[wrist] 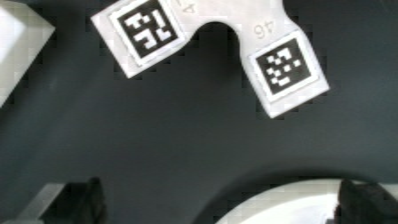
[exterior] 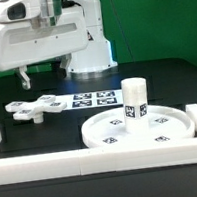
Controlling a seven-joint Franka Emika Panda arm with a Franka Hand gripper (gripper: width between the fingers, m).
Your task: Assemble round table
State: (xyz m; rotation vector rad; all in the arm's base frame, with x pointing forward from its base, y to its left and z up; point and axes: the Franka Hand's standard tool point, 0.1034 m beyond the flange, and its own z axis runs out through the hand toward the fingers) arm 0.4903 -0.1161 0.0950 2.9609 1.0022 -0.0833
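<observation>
cross-shaped foot piece (exterior: pixel 36 108) stands on its short peg on the bench (exterior: pixel 21 137), just below the gripper (exterior: pixel 24 81), its fingers (wrist: pixel 80 200) apart and empty; the cylinder leg (exterior: pixel 135 100) stands upright on the round disc (exterior: pixel 96 129), well apart.

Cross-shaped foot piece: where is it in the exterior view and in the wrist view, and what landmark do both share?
Exterior view: the cross-shaped foot piece stands on its short peg on the black table at the exterior view's left, beside the marker board, near the gripper.
Wrist view: two of its marker-tagged arms show, across bare table from the fingertips.
Shared landmark: the open gripper hanging near the foot piece.
</observation>
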